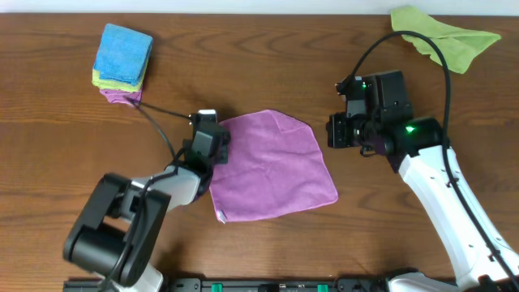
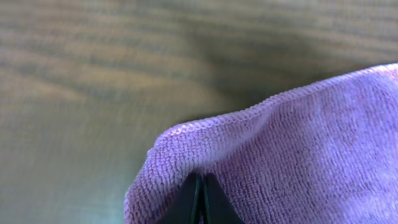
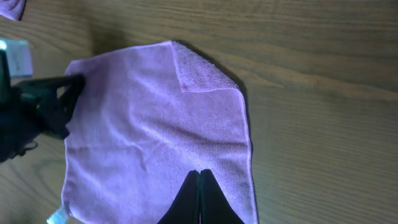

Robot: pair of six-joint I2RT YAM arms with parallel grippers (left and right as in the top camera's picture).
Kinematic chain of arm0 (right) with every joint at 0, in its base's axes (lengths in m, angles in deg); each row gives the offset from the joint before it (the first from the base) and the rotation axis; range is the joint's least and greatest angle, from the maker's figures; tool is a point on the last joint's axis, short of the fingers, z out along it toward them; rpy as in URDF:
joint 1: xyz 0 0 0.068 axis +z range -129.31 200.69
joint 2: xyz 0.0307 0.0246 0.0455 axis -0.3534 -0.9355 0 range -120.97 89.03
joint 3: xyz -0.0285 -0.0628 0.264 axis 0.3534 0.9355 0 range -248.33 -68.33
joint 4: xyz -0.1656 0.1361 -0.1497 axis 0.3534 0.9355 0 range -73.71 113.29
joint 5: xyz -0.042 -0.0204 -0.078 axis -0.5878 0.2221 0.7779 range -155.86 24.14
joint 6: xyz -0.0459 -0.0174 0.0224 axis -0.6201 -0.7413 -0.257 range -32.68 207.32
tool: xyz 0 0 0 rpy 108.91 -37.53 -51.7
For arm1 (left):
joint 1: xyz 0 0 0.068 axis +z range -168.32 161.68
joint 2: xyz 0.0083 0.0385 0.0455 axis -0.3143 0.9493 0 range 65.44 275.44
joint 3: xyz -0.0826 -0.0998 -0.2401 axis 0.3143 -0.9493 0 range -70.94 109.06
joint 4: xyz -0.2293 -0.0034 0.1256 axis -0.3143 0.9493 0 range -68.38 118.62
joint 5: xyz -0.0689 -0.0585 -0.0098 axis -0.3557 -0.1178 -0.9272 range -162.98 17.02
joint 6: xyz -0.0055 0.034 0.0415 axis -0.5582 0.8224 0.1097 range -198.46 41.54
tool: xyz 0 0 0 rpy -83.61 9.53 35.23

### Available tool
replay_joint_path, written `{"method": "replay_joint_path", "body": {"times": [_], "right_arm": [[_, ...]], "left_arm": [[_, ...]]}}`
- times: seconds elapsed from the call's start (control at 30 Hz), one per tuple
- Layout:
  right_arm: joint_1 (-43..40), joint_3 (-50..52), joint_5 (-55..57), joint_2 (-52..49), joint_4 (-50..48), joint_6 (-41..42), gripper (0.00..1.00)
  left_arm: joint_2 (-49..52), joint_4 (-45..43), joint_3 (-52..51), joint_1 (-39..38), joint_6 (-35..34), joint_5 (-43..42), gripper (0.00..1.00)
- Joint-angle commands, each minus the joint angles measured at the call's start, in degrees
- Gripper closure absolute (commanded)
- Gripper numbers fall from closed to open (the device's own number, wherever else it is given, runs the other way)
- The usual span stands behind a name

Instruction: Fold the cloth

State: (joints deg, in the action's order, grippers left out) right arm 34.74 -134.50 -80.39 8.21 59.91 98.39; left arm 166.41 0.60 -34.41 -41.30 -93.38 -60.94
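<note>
The lilac cloth lies spread flat at the table's middle, with its far right corner turned over and a small white tag at its near left corner. My left gripper is at the cloth's left edge. In the left wrist view its fingers are shut on a raised bunch of the cloth. My right gripper hangs just right of the cloth's far right corner. Its fingers are shut and empty above the cloth.
A folded stack with blue on top, then green and purple, stands at the far left. A lime-green cloth lies crumpled at the far right. The left arm shows in the right wrist view.
</note>
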Motion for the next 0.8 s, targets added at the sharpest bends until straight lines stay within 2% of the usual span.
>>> {"method": "replay_joint_path", "body": {"times": [0.0, 0.2, 0.4, 0.5, 0.63, 0.67, 0.77], "right_arm": [[-0.24, -0.26, 0.83, 0.83, -0.13, -0.87, 0.98], [-0.24, -0.26, 2.64, 0.83, -0.11, -0.87, 0.99], [-0.24, -0.24, 2.75, 0.66, -0.13, -0.90, 0.98], [-0.09, -0.24, 2.73, -0.57, -0.90, -0.90, 0.90], [-0.02, -0.24, 2.71, -3.34, -4.13, -1.51, 0.86], [-0.04, -0.24, 2.71, -3.85, -4.92, -1.53, 0.82], [0.02, -0.24, 2.73, -5.75, -8.02, -1.66, 0.61]], "left_arm": [[4.94, 0.55, 4.26, 0.15, 5.33, 0.15, 0.95], [11.10, 0.59, 14.12, 0.70, 12.26, 0.13, 0.95], [13.35, 2.38, 19.61, 0.98, 12.66, 0.00, 0.95], [10.93, 6.14, 19.61, 0.98, 10.10, 0.02, 0.95], [3.43, 13.75, 19.61, 0.98, 4.28, 0.00, 0.95], [1.49, 15.78, 19.61, 0.98, 3.15, 0.00, 0.95], [-5.42, 24.48, 19.61, 0.98, -0.74, 0.04, 0.94]]}}
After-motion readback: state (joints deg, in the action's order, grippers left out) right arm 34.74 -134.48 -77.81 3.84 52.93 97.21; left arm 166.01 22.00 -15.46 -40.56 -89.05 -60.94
